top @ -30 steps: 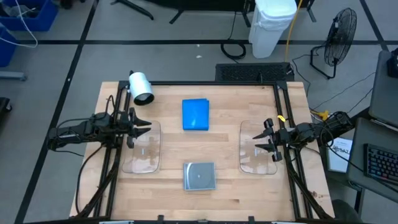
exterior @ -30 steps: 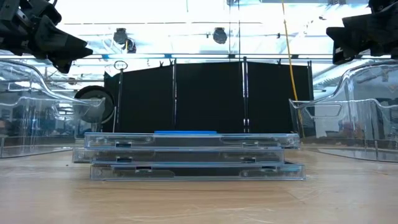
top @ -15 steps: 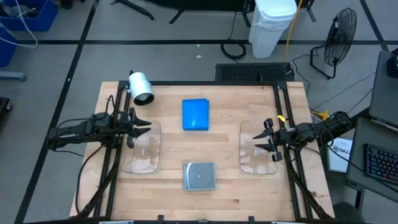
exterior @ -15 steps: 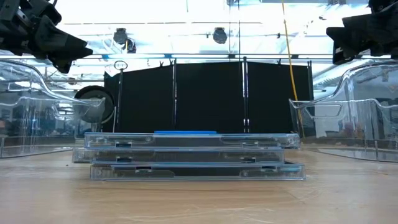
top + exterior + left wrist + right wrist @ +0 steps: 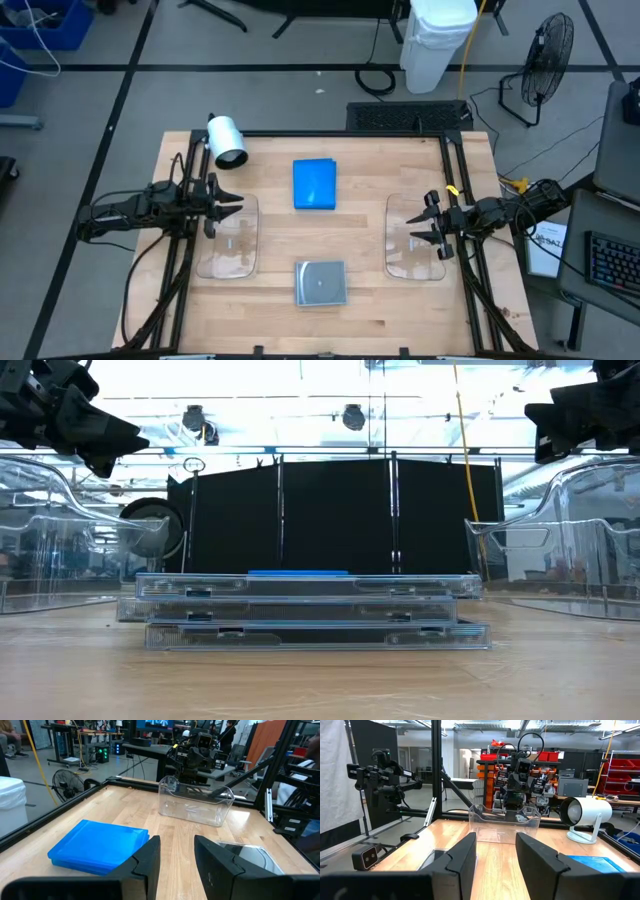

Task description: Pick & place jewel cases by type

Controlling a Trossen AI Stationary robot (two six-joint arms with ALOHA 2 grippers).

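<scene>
Left gripper (image 5: 228,207) spread, empty, beside left tray (image 5: 229,262) | right gripper (image 5: 424,226) spread, empty, beside right tray (image 5: 412,268) | nothing moved since earlier; grey stack (image 5: 321,283), blue stack (image 5: 315,184) untouched between trays

high view: overhead, straight down, far enough to take in the whole table (image 5: 270,300).
low view: table height, close against the grey jewel cases (image 5: 315,622) at 6 o'clock, facing 12.
left wrist view: faces 3 o'clock, across to the right tray (image 5: 195,805).
right wrist view: faces 9 o'clock, across to the left tray (image 5: 504,822).
shared: blue jewel cases (image 5: 100,847) appear in all four.
</scene>
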